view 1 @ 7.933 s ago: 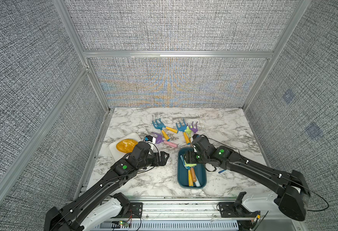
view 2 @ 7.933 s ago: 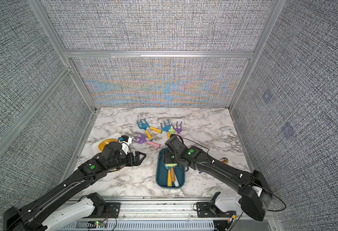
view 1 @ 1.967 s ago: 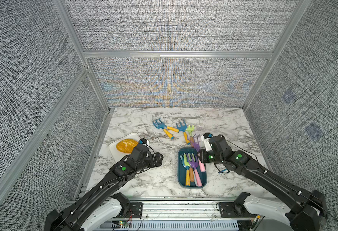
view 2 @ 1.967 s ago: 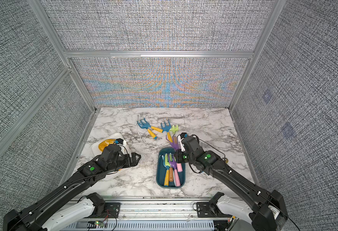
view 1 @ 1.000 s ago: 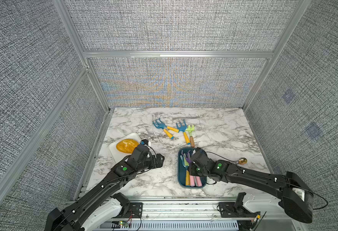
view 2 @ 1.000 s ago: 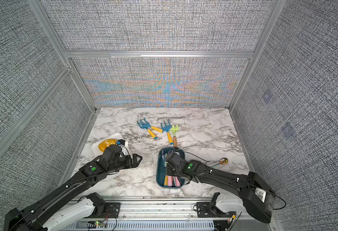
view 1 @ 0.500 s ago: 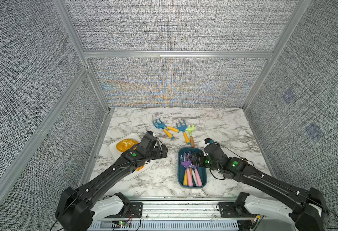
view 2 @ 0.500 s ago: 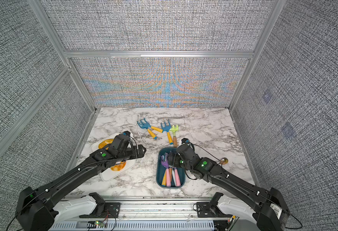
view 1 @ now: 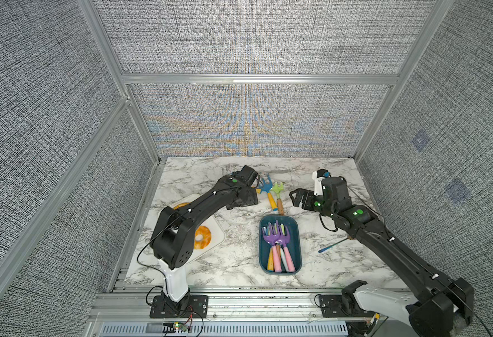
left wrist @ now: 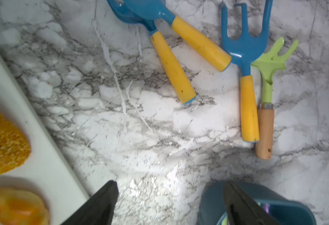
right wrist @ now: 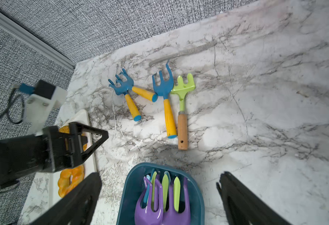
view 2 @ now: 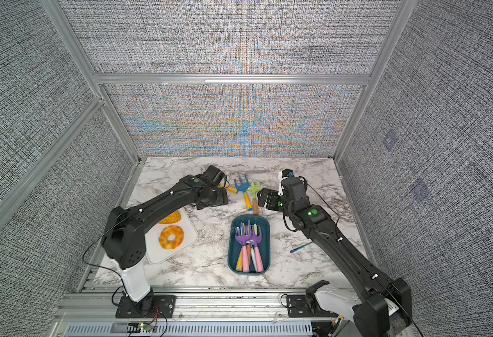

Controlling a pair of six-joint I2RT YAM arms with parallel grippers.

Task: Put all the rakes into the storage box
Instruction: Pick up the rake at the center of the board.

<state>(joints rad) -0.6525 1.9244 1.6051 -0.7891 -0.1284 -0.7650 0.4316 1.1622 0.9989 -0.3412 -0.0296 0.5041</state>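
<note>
Pulled back from the shallow dark teal plastic storage box [view 1: 280, 272] within the last second, the right hand [view 1: 299, 199] hangs over the white marble-patterned bench [view 1: 239, 256] just beyond the box's far end. Its jaws are spread wide with nothing between them. Meanwhile the left hand [view 1: 240, 201] has swung forward from beside the white rectangular tray [view 2: 163, 256] to the tools left out on the bench. Its jaws stand well apart, empty, touching nothing.

Just ahead of it lie two blue plastic rakes with yellow handles [left wrist: 171, 64], crossed one over the other. Next to them a third blue rake [left wrist: 247, 101] lies handle to handle with a light green rake with a wooden handle [left wrist: 265, 126]. Inside the box, two purple rakes with pink handles [view 1: 277, 237] rest on top of others, heads toward the far end.

One delivery looks finished and the next pick-up is starting. That calls for the left hand to drop over a single yellow handle with its jaws square across it. The upper of the crossed pair would be the better choice, so its neighbour is not dragged along.
</note>
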